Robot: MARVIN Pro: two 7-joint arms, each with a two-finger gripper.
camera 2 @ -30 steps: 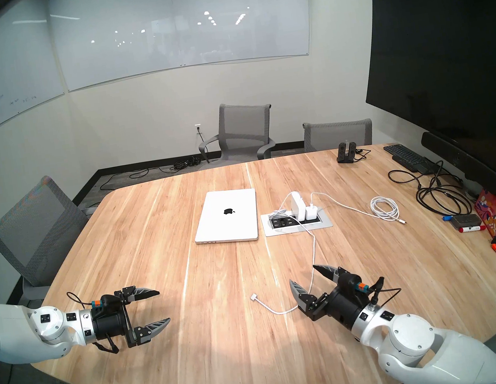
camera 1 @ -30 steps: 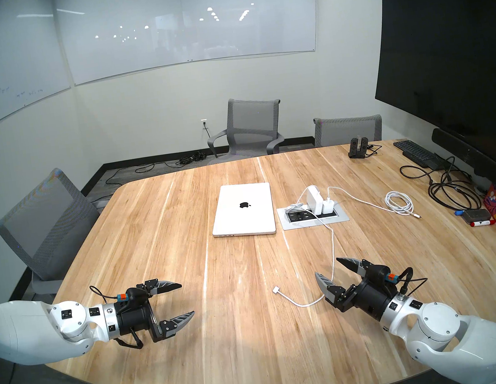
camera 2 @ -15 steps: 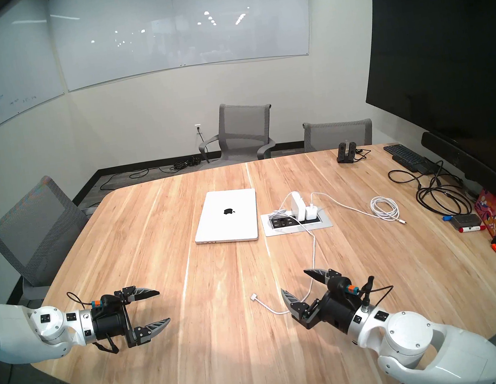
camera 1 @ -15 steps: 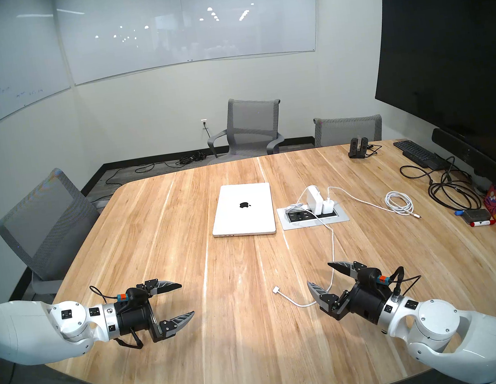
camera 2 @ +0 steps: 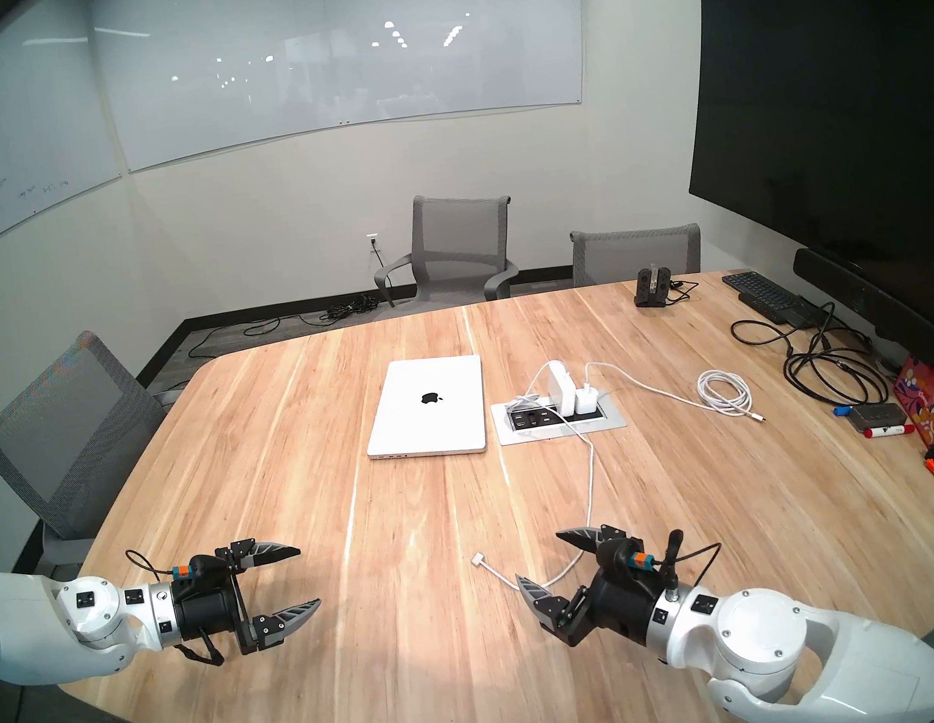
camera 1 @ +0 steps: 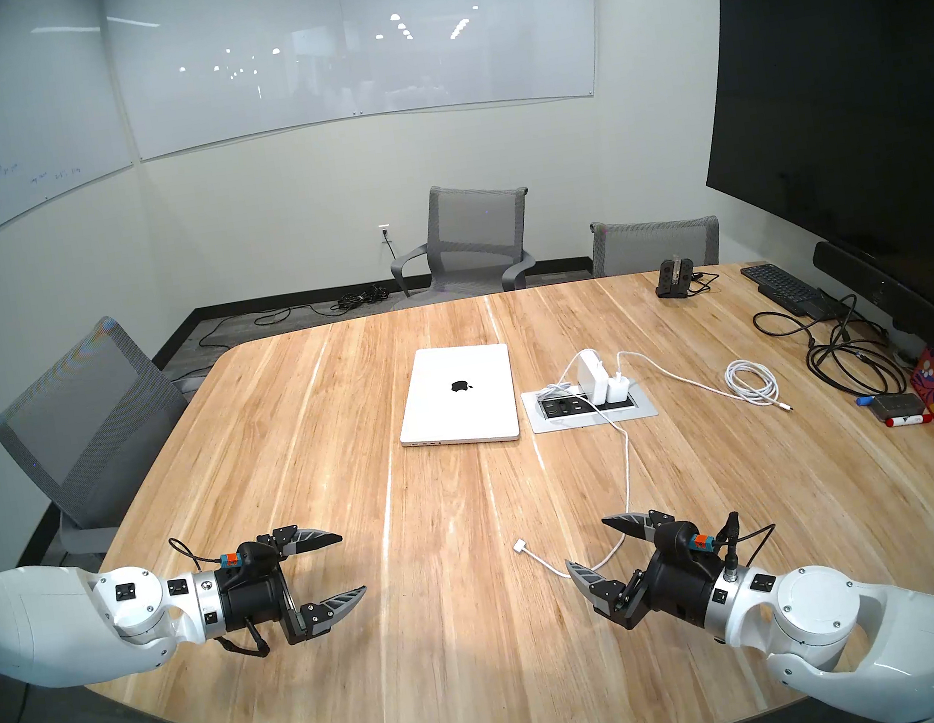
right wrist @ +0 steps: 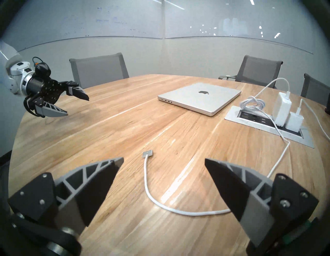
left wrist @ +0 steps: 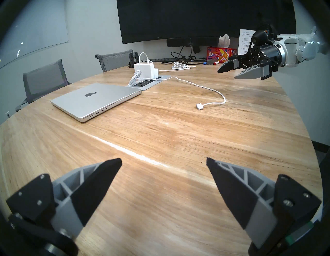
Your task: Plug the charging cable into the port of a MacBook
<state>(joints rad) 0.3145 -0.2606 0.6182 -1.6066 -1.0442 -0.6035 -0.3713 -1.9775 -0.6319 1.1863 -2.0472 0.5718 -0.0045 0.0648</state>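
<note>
Braided white charging cable (right wrist: 147,186) (flat silver plug) curls on grainy wooden table (right wrist: 125,128)

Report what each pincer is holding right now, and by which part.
Nothing is held. The left pincer and right pincer are both open and empty; the thin white charging cable lies loose on the wooden table between the right pincer's fingers.
</note>
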